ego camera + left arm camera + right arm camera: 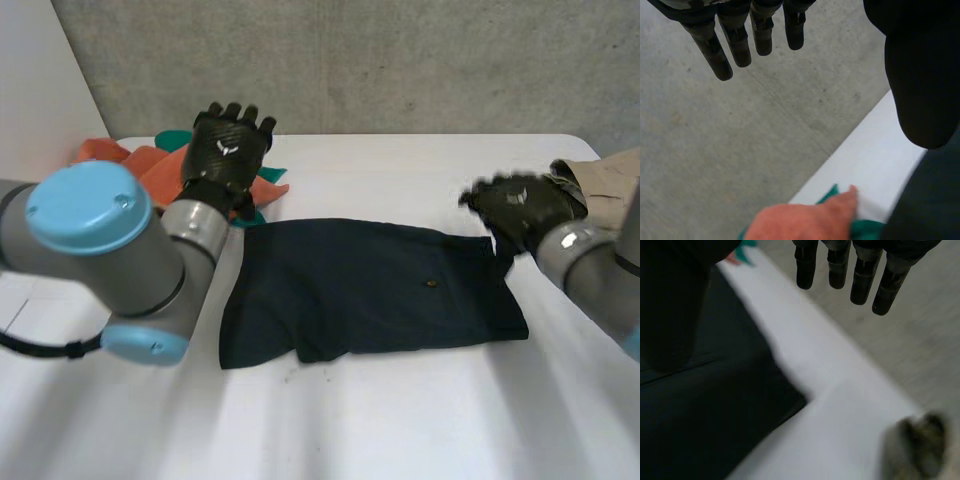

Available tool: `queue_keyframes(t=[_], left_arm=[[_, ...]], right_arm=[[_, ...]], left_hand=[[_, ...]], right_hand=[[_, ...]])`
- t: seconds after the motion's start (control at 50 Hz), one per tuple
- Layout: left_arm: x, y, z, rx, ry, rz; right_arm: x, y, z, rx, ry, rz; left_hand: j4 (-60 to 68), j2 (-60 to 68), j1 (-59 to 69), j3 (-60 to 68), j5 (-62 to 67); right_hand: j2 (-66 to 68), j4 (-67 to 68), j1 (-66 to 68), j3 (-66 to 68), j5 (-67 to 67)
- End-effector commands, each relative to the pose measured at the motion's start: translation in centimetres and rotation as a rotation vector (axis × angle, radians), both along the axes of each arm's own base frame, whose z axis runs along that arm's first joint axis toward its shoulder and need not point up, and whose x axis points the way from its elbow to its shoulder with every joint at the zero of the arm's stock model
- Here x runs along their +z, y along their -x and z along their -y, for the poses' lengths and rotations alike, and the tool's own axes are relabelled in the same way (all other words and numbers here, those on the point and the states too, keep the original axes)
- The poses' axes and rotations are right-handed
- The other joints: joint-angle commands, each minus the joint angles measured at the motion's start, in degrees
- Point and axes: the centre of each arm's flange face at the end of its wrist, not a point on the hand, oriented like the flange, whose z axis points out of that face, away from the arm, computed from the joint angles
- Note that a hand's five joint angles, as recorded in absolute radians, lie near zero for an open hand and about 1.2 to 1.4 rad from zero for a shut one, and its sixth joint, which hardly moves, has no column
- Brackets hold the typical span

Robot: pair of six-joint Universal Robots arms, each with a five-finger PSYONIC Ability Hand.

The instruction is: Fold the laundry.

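Observation:
A dark navy garment [370, 288] lies folded flat in the middle of the white table [400, 420]. My left hand [228, 145] hovers above its far left corner, fingers [725, 50] straight and spread, holding nothing. My right hand [520, 208] hangs over the far right corner of the garment [705, 420], its fingers [860, 275] straight, with nothing in them. Both hands are lifted clear of the cloth.
Orange cloth [150, 170] and green cloth [175, 140] are piled at the far left of the table, also under my left hand as orange cloth [805, 220]. A tan garment [605, 175] lies at the far right edge. A grey wall stands behind the table.

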Motion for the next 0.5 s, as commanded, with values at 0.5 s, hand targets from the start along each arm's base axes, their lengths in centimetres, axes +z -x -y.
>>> queue_keyframes(t=[0.5], left_arm=[[-1.1, -2.4, -4.0, -0.015, -0.146, -0.094]], right_arm=[[-4.3, 6.9, 1.1, -0.210, 0.059, -0.207]], left_hand=[[-1.64, -1.73, -1.17, -2.04, -2.72]], right_hand=[[67.31, 66.46, 68.39, 67.68, 66.23]])
